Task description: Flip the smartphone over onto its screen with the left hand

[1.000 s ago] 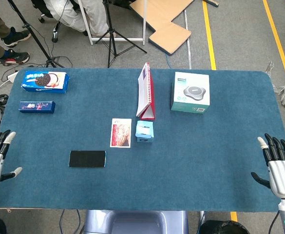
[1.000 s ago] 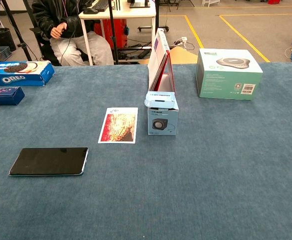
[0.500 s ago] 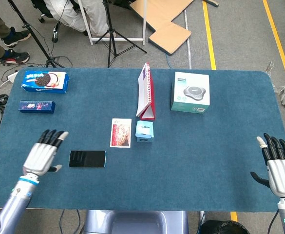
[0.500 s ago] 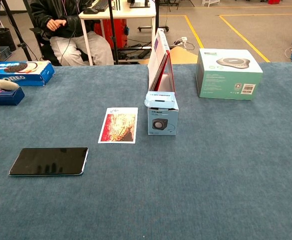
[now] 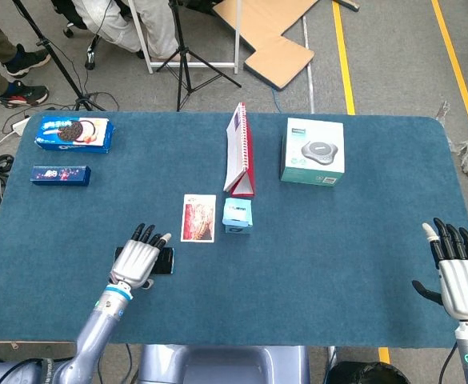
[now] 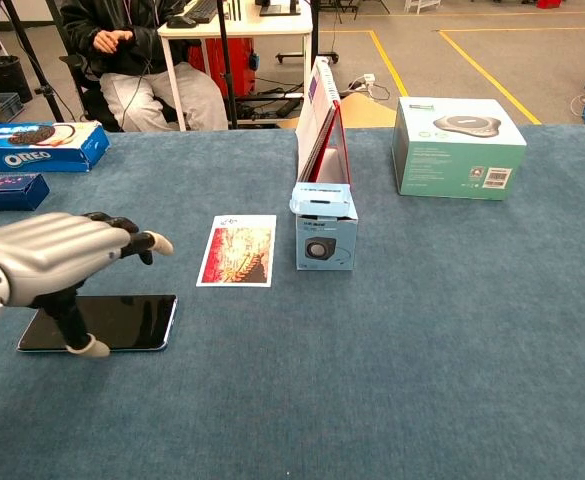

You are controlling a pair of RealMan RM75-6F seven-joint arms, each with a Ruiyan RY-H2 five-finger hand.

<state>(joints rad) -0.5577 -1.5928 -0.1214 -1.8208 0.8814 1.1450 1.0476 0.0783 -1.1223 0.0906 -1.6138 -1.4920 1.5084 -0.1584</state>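
Note:
The smartphone (image 6: 122, 322) lies flat on the blue table with its dark screen up; in the head view it (image 5: 166, 262) is mostly covered by my left hand. My left hand (image 5: 140, 258) (image 6: 47, 260) hovers over the phone's left part, fingers spread and extended, holding nothing; its thumb reaches down by the phone's near edge. Contact with the phone cannot be made out. My right hand (image 5: 458, 274) stays open at the table's near right corner, far from the phone, seen only in the head view.
A photo card (image 6: 238, 250) and a small blue box (image 6: 326, 228) lie just right of the phone. Behind them stand a red-edged notebook (image 6: 323, 125) and a teal device box (image 6: 457, 146). An Oreo box (image 6: 34, 145) and a dark blue box (image 6: 5, 190) sit far left.
My left hand has swung in from the table's left edge to above the smartphone. The phone and my right hand have not moved.

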